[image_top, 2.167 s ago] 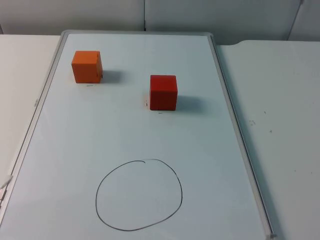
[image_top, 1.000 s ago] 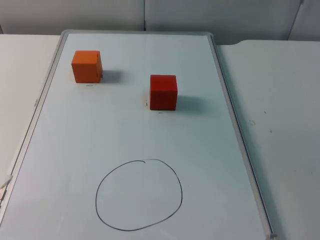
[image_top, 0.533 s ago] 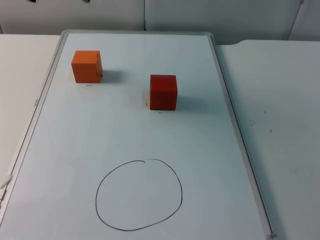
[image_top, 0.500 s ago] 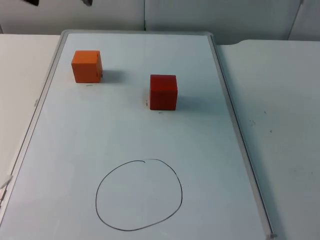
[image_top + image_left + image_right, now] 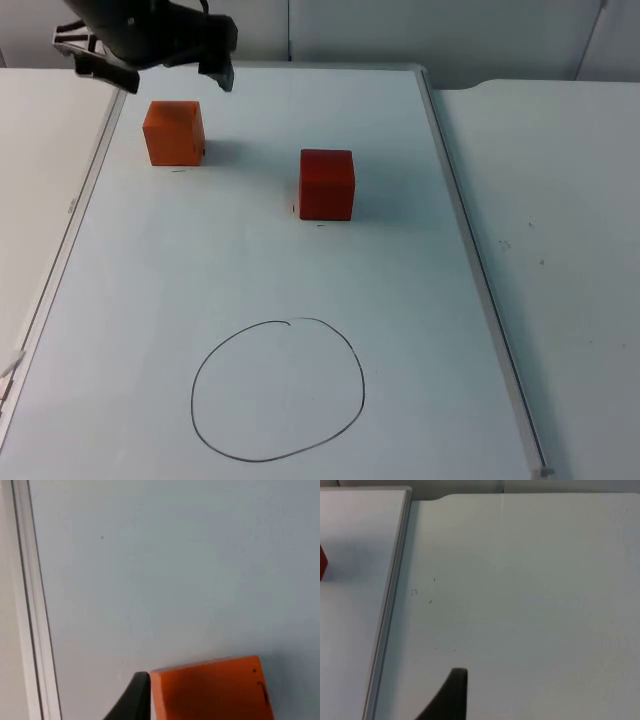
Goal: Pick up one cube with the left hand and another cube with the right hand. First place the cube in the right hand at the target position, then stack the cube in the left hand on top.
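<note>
Two cubes sit on the whiteboard (image 5: 270,260): one orange cube (image 5: 173,132) and one red cube (image 5: 326,184). Taking the drawn circle (image 5: 278,390) as the landmark, both lie well beyond it toward the partition wall; the orange one is farther and off to the left, near the board's left frame, and the red one is nearer, roughly in line with the circle's right half. The circle has nothing inside it. No brand or readable writing shows on either cube; the orange cube carries only small dark marks on one face in the left wrist view (image 5: 210,690).

The left gripper (image 5: 160,70) hangs just past the orange cube, on the side away from the circle, its fingers spread wide and holding nothing. In the left wrist view a black fingertip (image 5: 134,700) stands just beside the cube's edge; contact cannot be judged.

The right wrist view looks onto the bare white table (image 5: 530,595) beside the board's frame, with a sliver of the red cube (image 5: 322,562) visible. The right gripper's fingers are spread wide.
</note>
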You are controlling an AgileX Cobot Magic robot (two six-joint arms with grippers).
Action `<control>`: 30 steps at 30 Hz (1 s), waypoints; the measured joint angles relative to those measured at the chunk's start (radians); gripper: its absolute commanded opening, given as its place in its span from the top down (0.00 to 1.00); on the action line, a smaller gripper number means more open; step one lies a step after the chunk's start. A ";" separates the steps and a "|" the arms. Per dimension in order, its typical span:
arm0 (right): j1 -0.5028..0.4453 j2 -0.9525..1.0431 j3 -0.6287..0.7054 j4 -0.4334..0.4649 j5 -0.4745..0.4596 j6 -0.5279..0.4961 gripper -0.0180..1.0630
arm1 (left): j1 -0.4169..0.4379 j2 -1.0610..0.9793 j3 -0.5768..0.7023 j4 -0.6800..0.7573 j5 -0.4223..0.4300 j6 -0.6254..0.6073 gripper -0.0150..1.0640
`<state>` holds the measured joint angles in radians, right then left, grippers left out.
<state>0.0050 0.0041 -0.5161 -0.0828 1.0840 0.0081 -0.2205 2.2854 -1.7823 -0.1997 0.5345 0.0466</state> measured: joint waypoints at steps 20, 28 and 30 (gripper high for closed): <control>0.000 0.000 0.000 0.000 0.000 0.000 0.01 | 0.000 0.106 -0.001 0.030 -0.053 -0.024 0.10; 0.000 0.000 0.000 0.000 0.000 0.000 0.01 | -0.002 0.110 -0.001 0.034 -0.072 -0.024 0.34; 0.000 0.000 0.000 0.000 0.000 0.000 0.01 | -0.002 0.110 -0.001 0.037 -0.074 -0.024 0.51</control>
<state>0.0050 0.0041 -0.5161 -0.0828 1.0840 0.0081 -0.2226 2.3959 -1.7829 -0.1631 0.4601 0.0225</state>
